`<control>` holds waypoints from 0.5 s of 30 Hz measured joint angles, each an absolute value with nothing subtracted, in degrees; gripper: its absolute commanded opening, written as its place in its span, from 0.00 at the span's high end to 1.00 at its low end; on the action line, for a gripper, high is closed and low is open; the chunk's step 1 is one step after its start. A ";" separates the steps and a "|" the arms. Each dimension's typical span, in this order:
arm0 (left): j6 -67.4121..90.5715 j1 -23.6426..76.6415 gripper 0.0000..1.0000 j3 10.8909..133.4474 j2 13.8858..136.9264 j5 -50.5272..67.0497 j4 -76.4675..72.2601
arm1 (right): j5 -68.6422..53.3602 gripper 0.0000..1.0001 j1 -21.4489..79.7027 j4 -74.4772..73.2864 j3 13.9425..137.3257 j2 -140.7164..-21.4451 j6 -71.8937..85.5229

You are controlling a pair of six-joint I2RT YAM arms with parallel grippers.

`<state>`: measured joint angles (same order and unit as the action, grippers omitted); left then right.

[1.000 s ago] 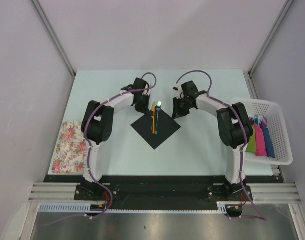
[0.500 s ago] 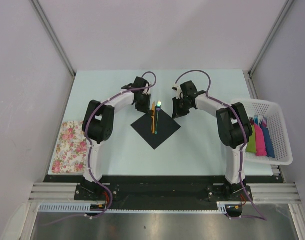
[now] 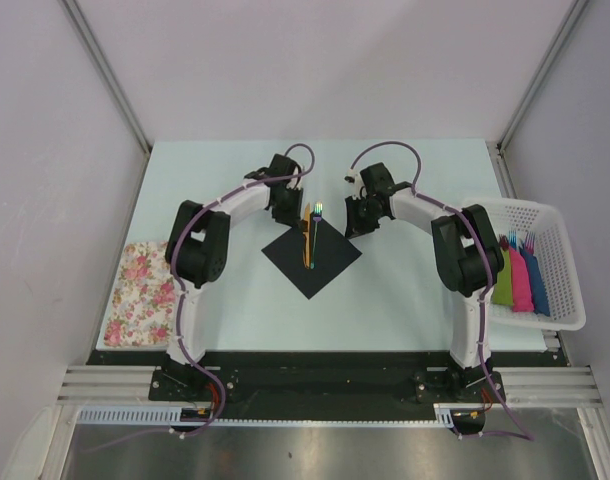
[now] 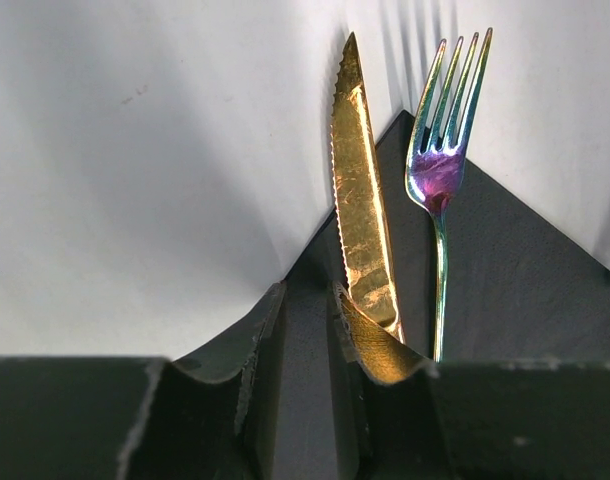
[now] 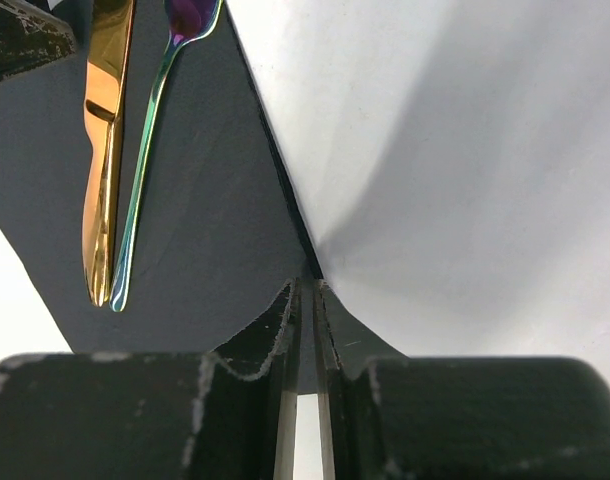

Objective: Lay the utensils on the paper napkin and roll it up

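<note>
Overhead far; wrist cameras close, all share napkin (image 3: pixel 330 255).

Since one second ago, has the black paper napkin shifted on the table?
No. The black paper napkin lies where it was: its near corner keeps the same gap from the near edge of the table.

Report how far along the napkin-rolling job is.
Done: the knife and fork lie side by side on the black paper napkin, tips past its far corner. In hand: the left tool stands open close by the knife; the right tool, jaws nearly closed, sits at the napkin's edge, though a pinch cannot be confirmed. Left: the napkin lies flat, so all the rolling.
</note>
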<state>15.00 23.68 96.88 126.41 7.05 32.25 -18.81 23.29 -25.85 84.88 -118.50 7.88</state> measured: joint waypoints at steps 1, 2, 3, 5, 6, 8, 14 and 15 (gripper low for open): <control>14.98 23.79 0.71 96.88 126.41 6.79 32.25 | -18.81 0.86 23.27 -25.87 84.88 -118.52 7.86; 14.98 23.90 0.71 96.88 126.41 6.57 32.25 | -18.79 0.86 23.27 -25.87 84.88 -118.52 7.86; 14.98 24.03 0.70 96.90 126.41 6.28 32.27 | -18.76 0.86 23.27 -25.85 84.88 -118.52 7.84; 14.98 24.29 0.70 96.99 126.41 5.65 32.34 | -18.68 0.86 23.27 -25.87 84.88 -118.52 7.84; 14.98 24.38 0.70 96.99 126.41 5.43 32.34 | -18.65 0.86 23.27 -25.87 84.88 -118.54 7.84; 15.00 24.64 0.69 96.99 126.41 4.80 32.36 | -18.63 0.86 23.22 -25.87 84.88 -118.54 7.79; 15.03 25.12 0.65 97.34 126.52 3.92 32.71 | -18.41 0.86 23.11 -25.89 84.88 -118.54 7.68; 15.03 25.19 0.64 97.49 126.61 3.77 32.82 | -18.41 0.86 23.07 -25.89 84.88 -118.54 7.68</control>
<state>15.03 25.19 97.49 126.61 3.77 32.82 -18.41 23.07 -25.89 84.88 -118.54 7.68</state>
